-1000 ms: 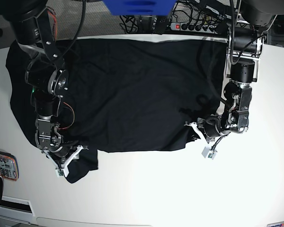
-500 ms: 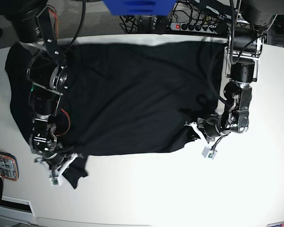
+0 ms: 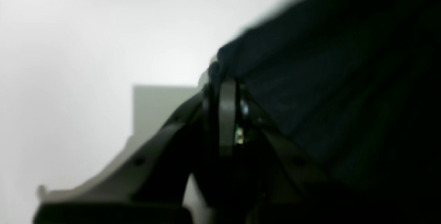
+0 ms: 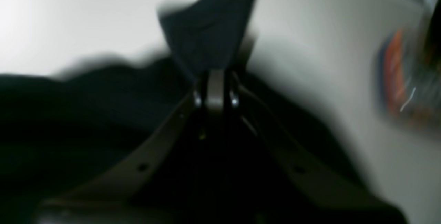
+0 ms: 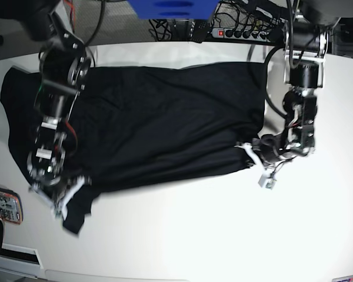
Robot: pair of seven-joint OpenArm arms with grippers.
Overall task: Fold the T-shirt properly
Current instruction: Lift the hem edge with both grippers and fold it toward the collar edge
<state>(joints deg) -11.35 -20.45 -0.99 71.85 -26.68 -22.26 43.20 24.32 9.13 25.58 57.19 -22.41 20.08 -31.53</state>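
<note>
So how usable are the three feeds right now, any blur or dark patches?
Left wrist view: soft focus throughout; the T-shirt is a near-black mass, its hem smeared. Right wrist view: motion blur, the cloth edge and an orange object streaked. Base view: mostly sharp and evenly lit, slight smear around the right gripper; fabric folds barely readable.

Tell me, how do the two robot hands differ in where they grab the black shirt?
The right gripper pinches the T-shirt near a loose corner flap that hangs past it; the left gripper pinches a corner with no flap showing. In the base view the right gripper sits nearer the table's front edge than the left. Both are shut on fabric.
</note>
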